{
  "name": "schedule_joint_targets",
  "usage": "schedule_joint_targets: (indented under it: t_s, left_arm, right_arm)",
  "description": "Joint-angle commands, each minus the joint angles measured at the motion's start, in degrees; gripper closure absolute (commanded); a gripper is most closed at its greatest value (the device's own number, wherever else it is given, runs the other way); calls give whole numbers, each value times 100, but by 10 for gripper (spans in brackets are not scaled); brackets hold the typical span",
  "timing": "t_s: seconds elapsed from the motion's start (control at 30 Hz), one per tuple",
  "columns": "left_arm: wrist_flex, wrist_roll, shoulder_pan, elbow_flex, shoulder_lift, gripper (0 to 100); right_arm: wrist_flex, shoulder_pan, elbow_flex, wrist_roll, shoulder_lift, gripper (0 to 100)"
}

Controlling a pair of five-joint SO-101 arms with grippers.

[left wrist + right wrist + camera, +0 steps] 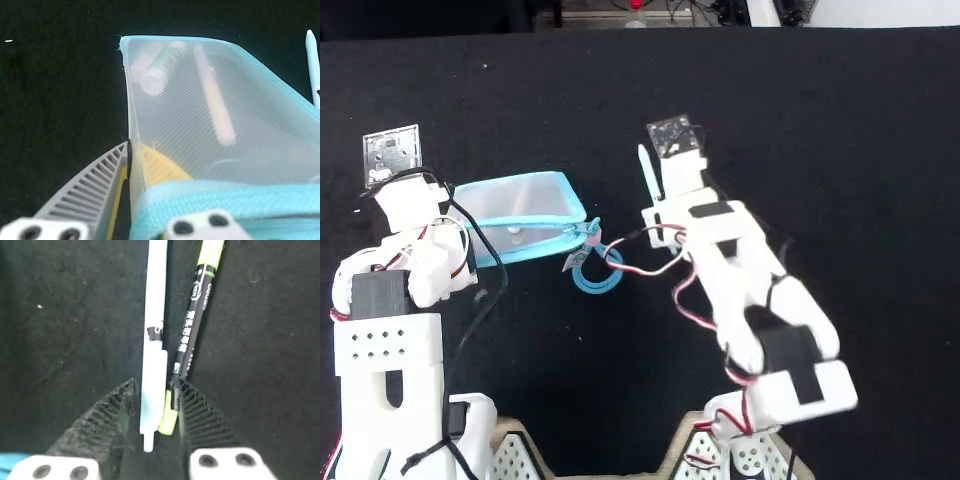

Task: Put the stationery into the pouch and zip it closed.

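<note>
A translucent pouch (520,212) with a teal zipper lies left of centre. Through its side (210,125) I see a capped tube (157,72) and a pale pen (215,102) inside. My left gripper (129,147) is shut on the pouch's end edge, one finger (95,197) outside and the yellow pad inside; from above it (455,215) sits at the pouch's left end. My right gripper (155,385) is part open around a white pen (152,335) and a black pen with green ends (192,325), lying side by side on the table. The white pen (648,172) sticks out past this gripper (658,195).
A blue ring (595,277) hangs off the zipper pull (588,236) at the pouch's right end, with the right arm's wires (655,262) trailing just beside it. The black table (840,150) stretches wide to the right and back.
</note>
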Motion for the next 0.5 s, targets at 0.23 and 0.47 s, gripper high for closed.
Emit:
schedule_joint_targets:
  t_s: [0.23,0.47]
  left_arm:
    - [-35,-18,-22,136,167,970]
    - [-35,-18,-22,136,167,970]
  right_arm:
    - [308,-53,-637,440,356,892]
    - [782,-26,-646,870,356,890]
